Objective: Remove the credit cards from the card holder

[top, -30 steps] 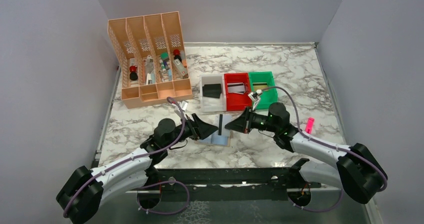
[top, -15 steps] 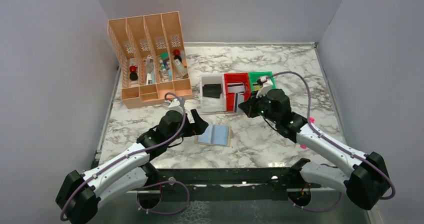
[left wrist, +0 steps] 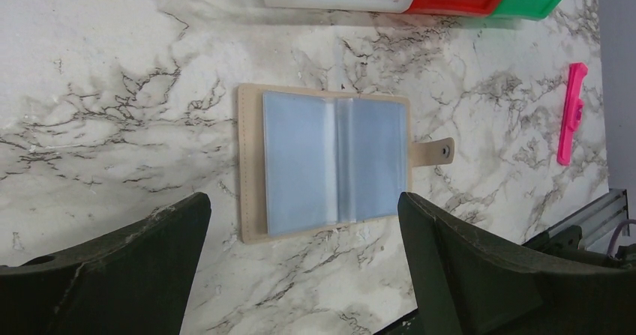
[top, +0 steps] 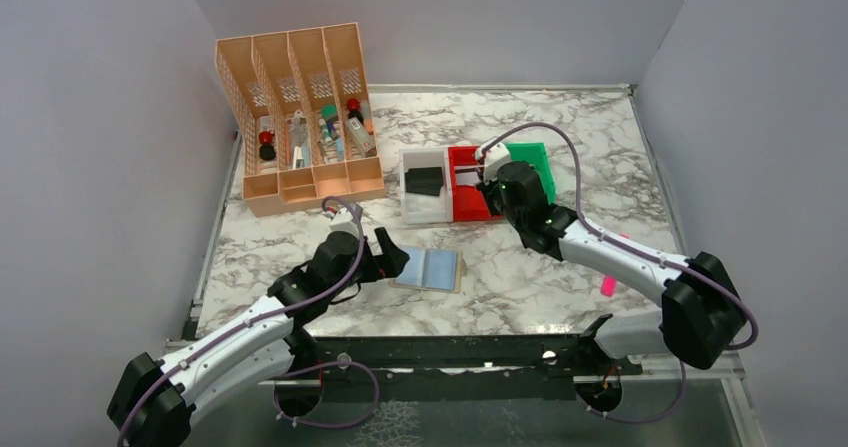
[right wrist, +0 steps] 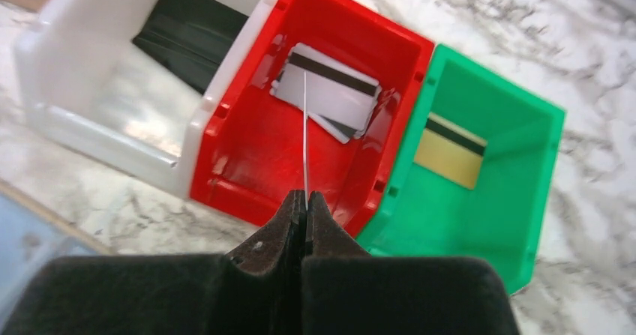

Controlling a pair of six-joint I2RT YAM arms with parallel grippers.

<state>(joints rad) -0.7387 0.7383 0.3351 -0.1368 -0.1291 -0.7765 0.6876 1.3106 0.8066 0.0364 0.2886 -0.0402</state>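
Observation:
The tan card holder (top: 430, 269) lies open on the marble, its pale blue lining up and its pockets (left wrist: 330, 163) showing no card. My left gripper (top: 392, 257) hovers at its left edge, open, its fingers spread wide with nothing between them (left wrist: 304, 204). My right gripper (top: 487, 179) hangs over the red bin (right wrist: 247, 136), shut on a silvery credit card (right wrist: 305, 133) seen edge-on. Two grey credit cards (right wrist: 326, 91) lie in the red bin. Several black cards lie in the white bin and a gold one (right wrist: 450, 151) in the green bin.
The white, red and green bins (top: 470, 182) stand in a row behind the holder. A tall orange desk organiser (top: 300, 117) fills the back left. A pink marker-like stick (left wrist: 571, 110) lies on the marble to the right, partly under my right arm.
My right gripper has carried the card from above the holder back to over the red bin. My left gripper has opened wide and drawn back to the holder's left edge.

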